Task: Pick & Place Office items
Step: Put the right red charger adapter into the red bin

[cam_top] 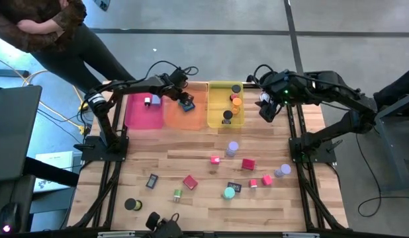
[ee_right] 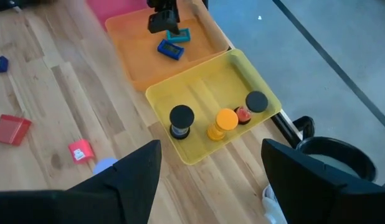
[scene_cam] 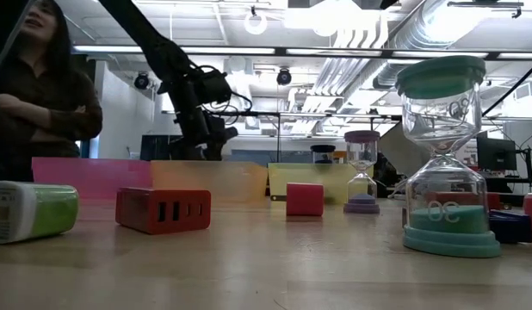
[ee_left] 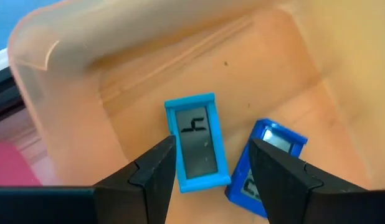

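Observation:
My left gripper [ee_left: 212, 148] hangs open, pointing down into the orange tray [ee_left: 86, 56]. A light-blue flat rectangle [ee_left: 195, 140] lies on the tray floor below the gap between its fingers. A dark blue one [ee_left: 267, 162] leans beside it. In the right wrist view the left gripper [ee_right: 162, 18] stands just above both pieces, apart from them. My right gripper [ee_right: 211, 146] is open and empty, high beside the yellow tray [cam_top: 218, 122]. That tray holds two black-topped cylinders [ee_right: 182, 119] and an orange one [ee_right: 225, 122].
The pink tray [cam_top: 135, 119] at the left holds two small pieces. Loose pieces are scattered across the near wooden table: a purple cylinder [cam_top: 233, 147], red cubes [cam_top: 248, 164], a red block [cam_top: 190, 182], a teal cylinder [cam_top: 229, 192]. A person stands beyond the far-left corner.

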Tool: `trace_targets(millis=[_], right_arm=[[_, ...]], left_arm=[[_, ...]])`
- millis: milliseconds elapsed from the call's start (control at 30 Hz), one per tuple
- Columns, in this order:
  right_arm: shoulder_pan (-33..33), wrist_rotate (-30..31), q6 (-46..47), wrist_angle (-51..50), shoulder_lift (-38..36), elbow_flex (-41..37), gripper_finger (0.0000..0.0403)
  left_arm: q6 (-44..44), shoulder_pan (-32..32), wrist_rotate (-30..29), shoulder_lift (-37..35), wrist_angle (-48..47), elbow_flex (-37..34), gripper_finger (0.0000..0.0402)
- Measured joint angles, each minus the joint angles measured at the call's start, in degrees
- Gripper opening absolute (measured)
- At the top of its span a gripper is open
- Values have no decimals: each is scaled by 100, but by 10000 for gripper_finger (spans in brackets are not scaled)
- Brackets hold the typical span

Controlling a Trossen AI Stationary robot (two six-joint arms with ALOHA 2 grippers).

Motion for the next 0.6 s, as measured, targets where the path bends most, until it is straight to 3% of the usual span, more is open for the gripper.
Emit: trace_targets(millis=[367, 600], right_arm=[[7, -117, 100, -13, 0, 0, 266], [143, -133, 119, -291, 0, 0, 266]], left_arm=[[345, -201, -20, -92, -700, 0, 200], [511, -335, 257, -705, -1174, 2, 269]])
